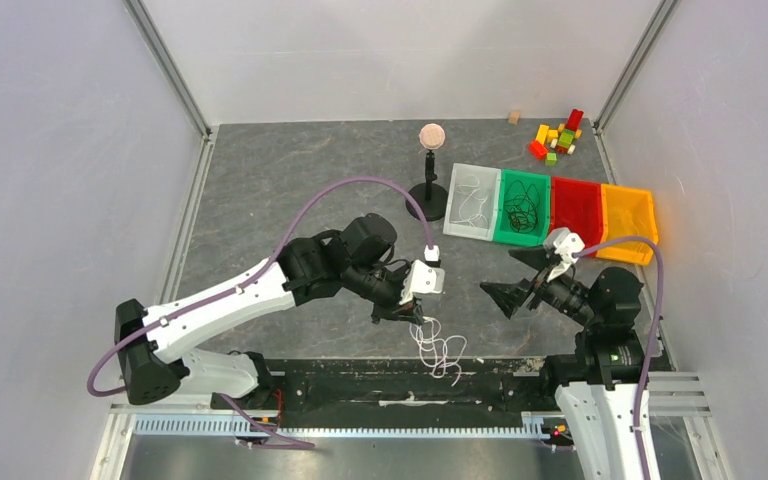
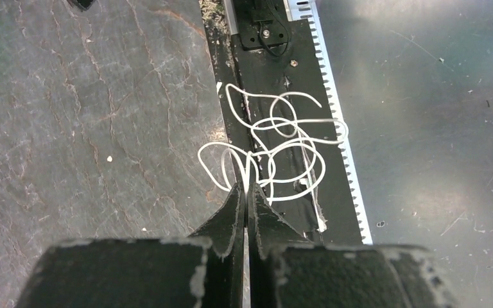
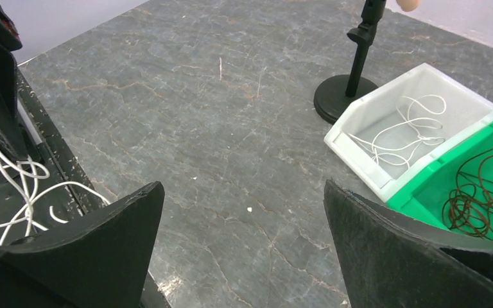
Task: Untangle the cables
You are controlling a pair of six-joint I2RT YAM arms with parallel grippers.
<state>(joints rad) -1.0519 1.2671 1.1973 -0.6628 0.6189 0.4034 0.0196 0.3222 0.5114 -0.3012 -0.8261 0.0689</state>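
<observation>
White cable tangle [image 2: 276, 151], near table [image 1: 290, 190] edge: left hand [image 2: 247, 189] is pinching a strand, right hand [image 3: 242, 186] gaping; lift slowly.

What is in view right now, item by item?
white cable tangle: one, white, near table edge, held by left gripper
white cable: one, white, in white bin
dark cable: one, dark brown, in green bin
red bin: one, red, right of green bin
orange bin: one, orange, row's right end
stand: one, black, pinkish ball top, left of white bin
blocks: small pile, red, yellow, green, far right corner
wooden cube: one, tan, left of pile
left gripper: one, black, shut on tangle
right gripper: one, black, open, empty
</observation>
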